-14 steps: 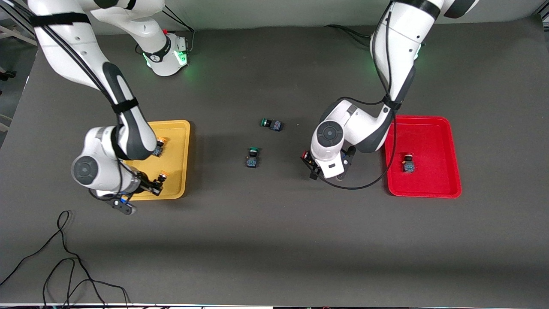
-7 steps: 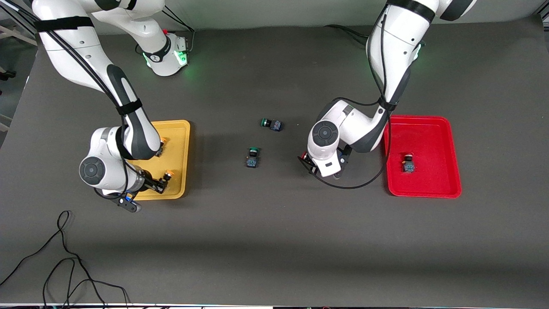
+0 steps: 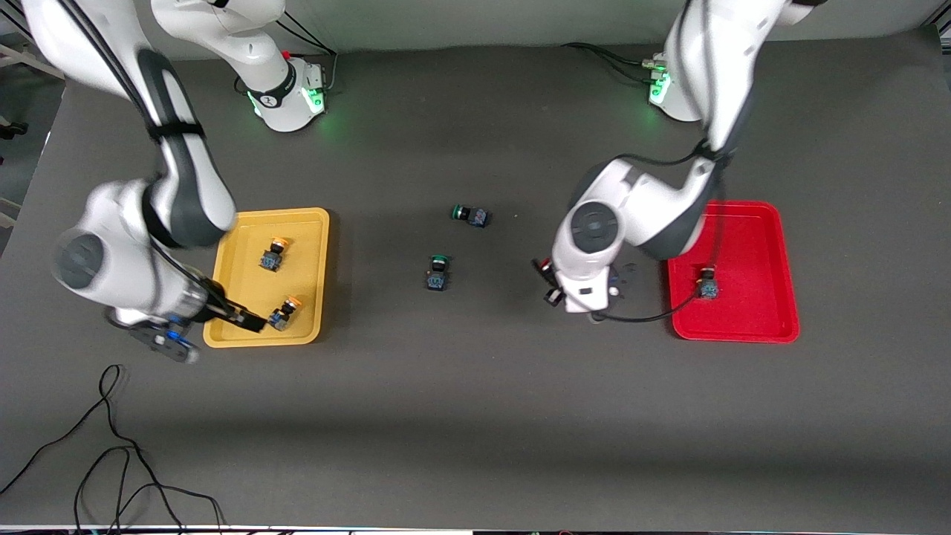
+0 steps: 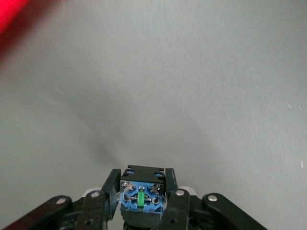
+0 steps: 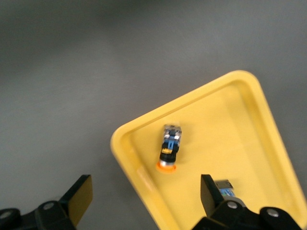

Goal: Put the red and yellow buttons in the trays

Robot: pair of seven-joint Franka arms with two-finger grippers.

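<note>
Front view shows our left gripper (image 3: 553, 281) over the dark tabletop (image 3: 475, 386), at nine o'clock from the shallow red plastic tray (image 3: 750, 323), pinching a small red-capped push-button switch (image 4: 142, 195) by its black-and-blue body. Our right gripper (image 3: 249, 321), fingers spread and empty, hangs over the shallow yellow plastic tray (image 3: 316, 223), where both orange-capped switches (image 3: 273, 255) lie; the other red-capped switch (image 3: 706, 284) lies in the red tray. We judge these switches light, rigid and smooth-sided, best gripped across the flat body sides, not the round cap.
</note>
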